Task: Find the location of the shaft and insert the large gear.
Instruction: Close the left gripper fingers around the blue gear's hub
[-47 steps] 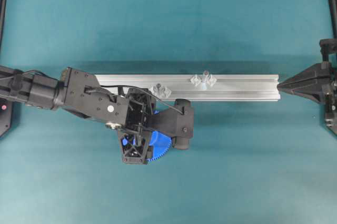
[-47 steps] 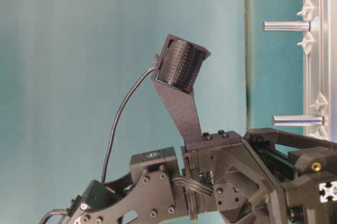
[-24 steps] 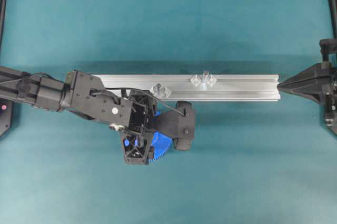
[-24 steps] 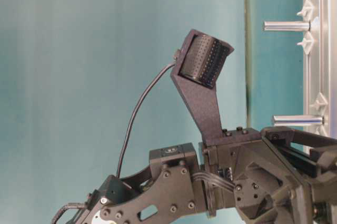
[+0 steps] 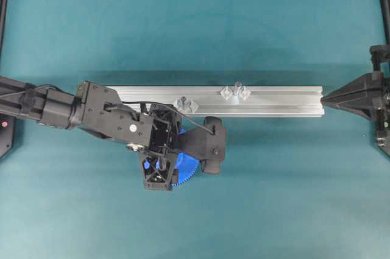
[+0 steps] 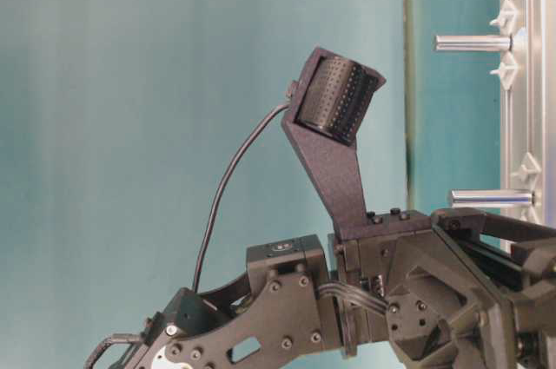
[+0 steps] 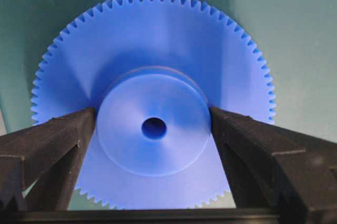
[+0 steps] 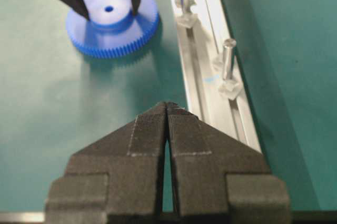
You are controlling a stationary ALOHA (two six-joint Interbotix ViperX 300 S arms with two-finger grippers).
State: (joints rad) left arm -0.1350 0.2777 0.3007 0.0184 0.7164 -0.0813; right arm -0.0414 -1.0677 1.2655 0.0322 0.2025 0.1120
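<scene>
since a second ago the left gripper has come down, jaws wide astride the bright blue toothed plastic gear's hub, needing centred closure.

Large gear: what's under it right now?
The large gear lies flat on the teal table mat, beside the aluminium rail. The left pincer straddles its hub. Nothing shows beneath it; the mat directly under the disc is covered.
</scene>
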